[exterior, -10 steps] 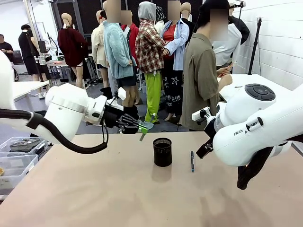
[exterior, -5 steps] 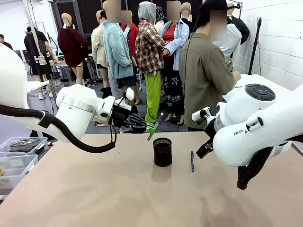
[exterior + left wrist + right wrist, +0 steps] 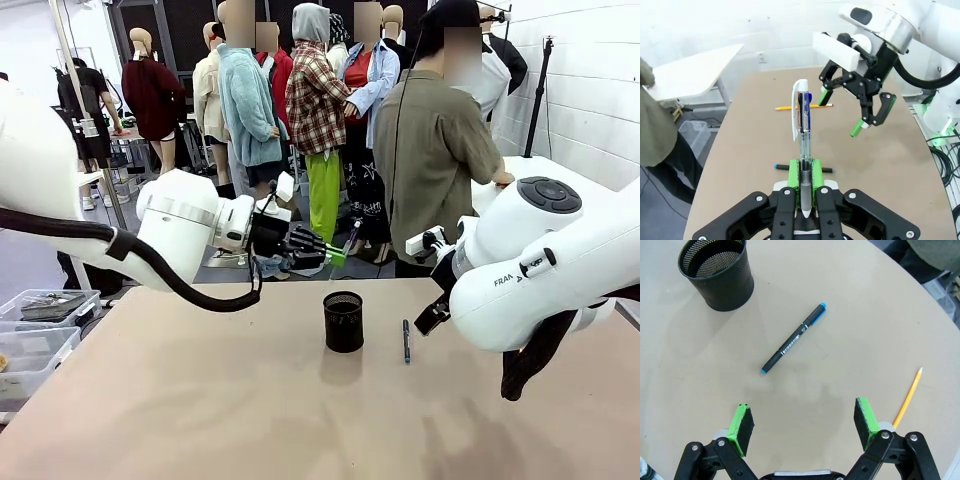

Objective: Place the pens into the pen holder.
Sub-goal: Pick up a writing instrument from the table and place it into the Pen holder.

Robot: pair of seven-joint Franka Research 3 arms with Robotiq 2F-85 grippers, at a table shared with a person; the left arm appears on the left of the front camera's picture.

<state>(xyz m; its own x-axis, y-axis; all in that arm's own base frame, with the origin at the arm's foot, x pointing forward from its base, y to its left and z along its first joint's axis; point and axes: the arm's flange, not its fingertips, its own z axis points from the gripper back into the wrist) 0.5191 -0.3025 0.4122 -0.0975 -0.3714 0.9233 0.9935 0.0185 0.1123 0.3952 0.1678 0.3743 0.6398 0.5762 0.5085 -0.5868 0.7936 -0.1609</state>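
My left gripper (image 3: 333,256) is shut on a silvery-white pen (image 3: 348,240) and holds it in the air, just above and behind the black mesh pen holder (image 3: 343,321). In the left wrist view the pen (image 3: 801,125) sticks out from between the green pads (image 3: 793,172). A dark pen with blue ends (image 3: 406,341) lies on the table right of the holder. My right gripper (image 3: 803,416) is open over the table, with the dark pen (image 3: 793,345) in front of it, the holder (image 3: 717,272) beyond and an orange pencil (image 3: 909,397) to its right.
A person (image 3: 440,170) stands at the far side of the table, turned away. Clear plastic bins (image 3: 35,340) sit off the table's left edge. A white side table (image 3: 690,75) stands beyond the far edge. The near half of the tabletop (image 3: 250,420) is bare.
My left gripper has carried the silvery pen to the right, from left of the holder to just above it. The right arm has stayed still. The person has turned away.
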